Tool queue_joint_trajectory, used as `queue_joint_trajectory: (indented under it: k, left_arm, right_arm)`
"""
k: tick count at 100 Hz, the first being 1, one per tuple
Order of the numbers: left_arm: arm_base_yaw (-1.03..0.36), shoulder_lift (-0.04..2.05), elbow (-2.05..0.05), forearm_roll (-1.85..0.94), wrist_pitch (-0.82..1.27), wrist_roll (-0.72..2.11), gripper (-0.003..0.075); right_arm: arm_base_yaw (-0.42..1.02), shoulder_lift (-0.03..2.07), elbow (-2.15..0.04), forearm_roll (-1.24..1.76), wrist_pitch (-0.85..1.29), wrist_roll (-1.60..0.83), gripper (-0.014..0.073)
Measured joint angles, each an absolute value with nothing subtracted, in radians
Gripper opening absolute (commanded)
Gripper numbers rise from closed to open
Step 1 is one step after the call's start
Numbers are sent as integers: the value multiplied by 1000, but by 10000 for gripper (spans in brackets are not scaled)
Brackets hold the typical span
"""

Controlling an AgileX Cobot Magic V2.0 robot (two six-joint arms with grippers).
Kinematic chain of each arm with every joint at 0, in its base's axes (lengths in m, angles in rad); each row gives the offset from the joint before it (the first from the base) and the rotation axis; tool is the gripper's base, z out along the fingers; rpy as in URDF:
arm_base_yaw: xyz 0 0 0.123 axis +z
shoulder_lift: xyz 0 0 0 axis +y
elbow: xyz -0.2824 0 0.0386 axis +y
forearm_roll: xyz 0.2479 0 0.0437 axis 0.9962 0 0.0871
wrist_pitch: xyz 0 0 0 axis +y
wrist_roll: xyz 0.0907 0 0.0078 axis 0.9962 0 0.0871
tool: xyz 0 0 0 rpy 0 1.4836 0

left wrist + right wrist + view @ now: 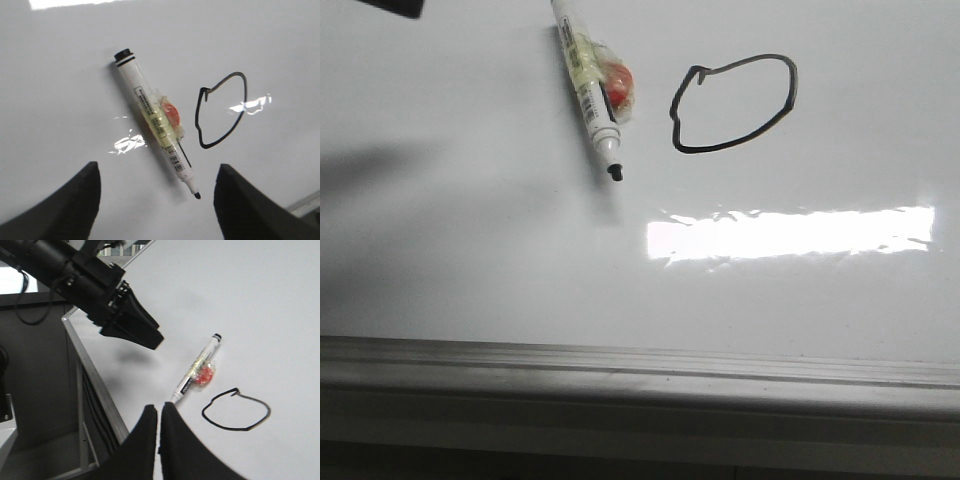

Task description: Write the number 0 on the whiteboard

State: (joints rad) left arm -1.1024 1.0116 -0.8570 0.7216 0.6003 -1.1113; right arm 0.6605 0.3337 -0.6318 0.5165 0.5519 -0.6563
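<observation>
Whiteboard (470, 260) fills nearly every view, glossy and white, with its grey rail (640, 375) along the near edge and a bright strip of glare on its surface. On it sits the number 0 (733, 103), a closed black loop wider than tall with a small kink at one corner. Just beside the loop, not touching it, lies a marker (588, 90), uncapped, tip toward the rail, with tape and a red bit around its barrel. Left gripper (157, 200) hovers above the marker, fingers spread wide and holding nothing. Right gripper (160, 440) has its fingers pressed together, empty. Judging by this, the writing step looks done; what remains is likely only drawing both arms clear of the board
</observation>
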Motion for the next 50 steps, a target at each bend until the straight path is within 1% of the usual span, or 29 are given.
queue_joint_trajectory:
  k: [11, 18, 25, 29, 32, 35, 50]
  left_arm:
    - [-1212, 934, -841, 777, 654, -1111, 288]
    - [-1286, 885, -817, 811, 661, -1111, 215]
    - [-1360, 841, -786, 841, 663, -1111, 128]
    - [-1401, 822, -765, 853, 663, -1111, 59]
    - [-1428, 805, -750, 861, 663, -1111, 28]
    - [-1452, 793, -733, 867, 663, -1111, -22]
    - [-1552, 764, -687, 895, 663, -1111, -20]
  right_arm:
    - [660, 274, -606, 433, 554, -656, -40]
    - [660, 238, -581, 372, 556, -656, -40]
    - [660, 203, -554, 318, 560, -656, -40]
    - [660, 186, -540, 300, 562, -656, -40]
    - [660, 172, -532, 292, 565, -656, -40]
    - [660, 162, -526, 287, 571, -656, -40]
    - [660, 141, -515, 278, 631, -656, -40]
